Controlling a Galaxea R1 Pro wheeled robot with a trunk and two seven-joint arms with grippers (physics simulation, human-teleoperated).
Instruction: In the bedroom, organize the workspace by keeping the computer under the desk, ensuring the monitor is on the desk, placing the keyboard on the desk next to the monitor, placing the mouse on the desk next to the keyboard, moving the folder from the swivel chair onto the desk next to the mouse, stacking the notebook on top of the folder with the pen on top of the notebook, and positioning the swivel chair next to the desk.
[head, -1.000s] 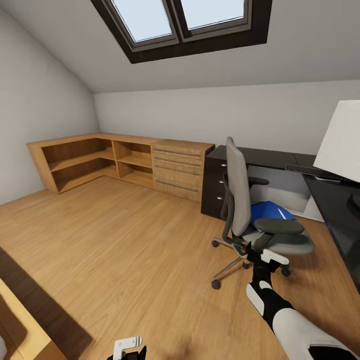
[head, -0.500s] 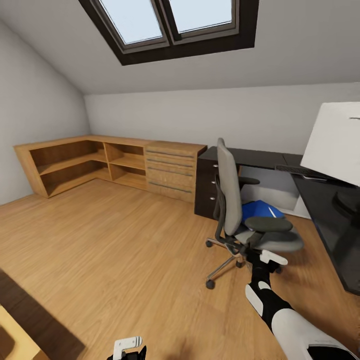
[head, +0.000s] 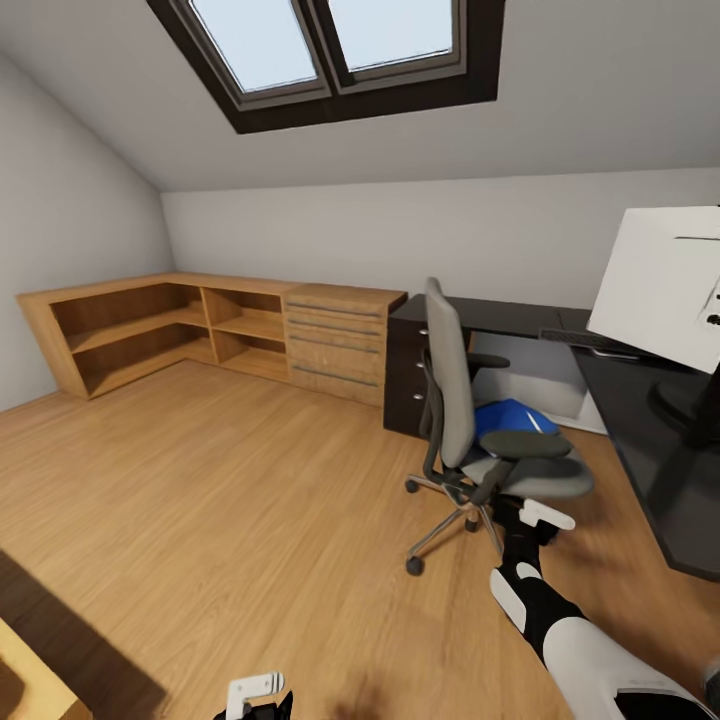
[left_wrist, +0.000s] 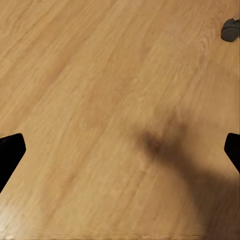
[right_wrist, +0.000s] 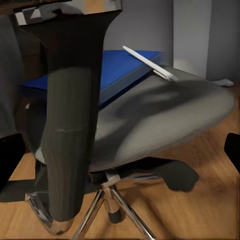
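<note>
The grey swivel chair (head: 455, 400) stands on the floor a little out from the black desk (head: 640, 450). On its seat lies the blue folder (head: 510, 415) (right_wrist: 127, 67), with the slim pen (right_wrist: 147, 62) resting on top. The monitor (head: 665, 285) shows its white back on the desk, and the keyboard (head: 590, 340) lies behind it. My right gripper (head: 515, 510) (right_wrist: 120, 155) is open, low beside the chair's armrest post (right_wrist: 75, 115). My left gripper (head: 255, 698) (left_wrist: 120, 150) is open over bare floor. Notebook, mouse and computer are out of view.
A light wooden dresser and shelf unit (head: 250, 325) runs along the far wall, left of the desk's black drawer unit (head: 405, 370). A pale panel (head: 545, 375) stands under the desk. The chair's chrome star base (head: 450, 520) spreads over the plank floor. A small grey object (left_wrist: 230, 30) sits on the floor.
The whole head view has shifted left, so the camera has turned right; more of the monitor and desk shows. Both arms hold the same place in view.
</note>
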